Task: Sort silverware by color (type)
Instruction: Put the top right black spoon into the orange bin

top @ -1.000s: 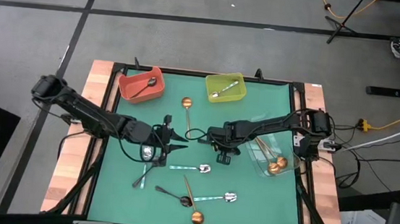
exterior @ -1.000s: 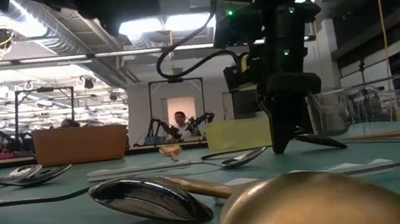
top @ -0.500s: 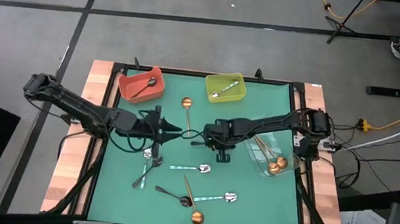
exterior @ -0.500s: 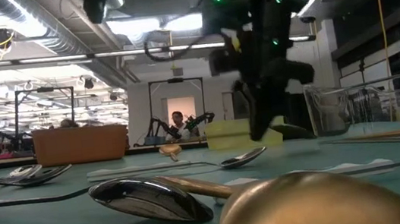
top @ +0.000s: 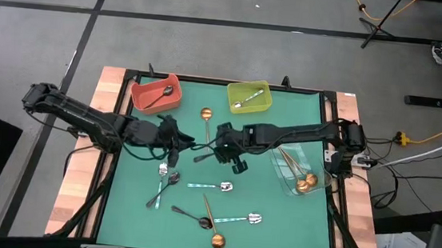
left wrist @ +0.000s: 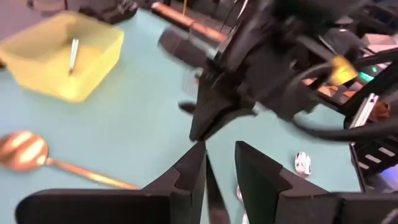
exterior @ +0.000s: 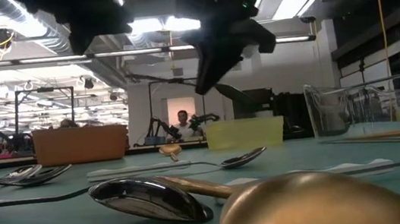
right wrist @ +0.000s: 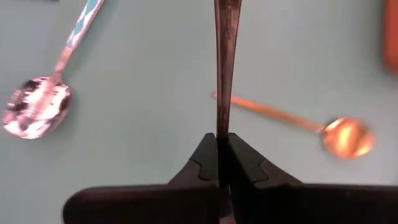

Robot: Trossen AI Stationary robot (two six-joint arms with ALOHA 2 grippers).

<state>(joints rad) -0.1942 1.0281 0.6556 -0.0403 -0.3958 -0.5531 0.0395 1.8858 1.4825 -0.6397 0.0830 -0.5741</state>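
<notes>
My right gripper (top: 220, 150) hangs above the mat's middle, shut on a black spoon (right wrist: 224, 74); its bowl is out of the wrist picture. My left gripper (top: 186, 143) is higher than it, just to its left and pointing at it. Its fingers (left wrist: 219, 149) are a little apart and hold nothing. Loose spoons lie flat on the mat: a copper-gold one (top: 205, 116) toward the far side, and silver (top: 163, 169), black (top: 189, 215) and copper-gold (top: 213, 232) ones nearer. My right gripper pinches the black spoon's slim handle (right wrist: 223, 121) between its two shut fingers. The handle runs crosswise to the fingers. The spoon is lifted clear of the mat (top: 204, 155) and sticks out toward my left gripper.
At the far edge stand a red bin (top: 157, 94) holding a black spoon and a yellow-green bin (top: 249, 97) holding a silver one. A clear bin (top: 301, 173) on the right holds copper-gold spoons. Wooden strips border the mat on both sides.
My right gripper has risen off the mat, where it pointed straight down, and moved toward the left and far edges, tipping to a slant. My left gripper has moved from over the near-left spoons toward the far edge, to meet it.
</notes>
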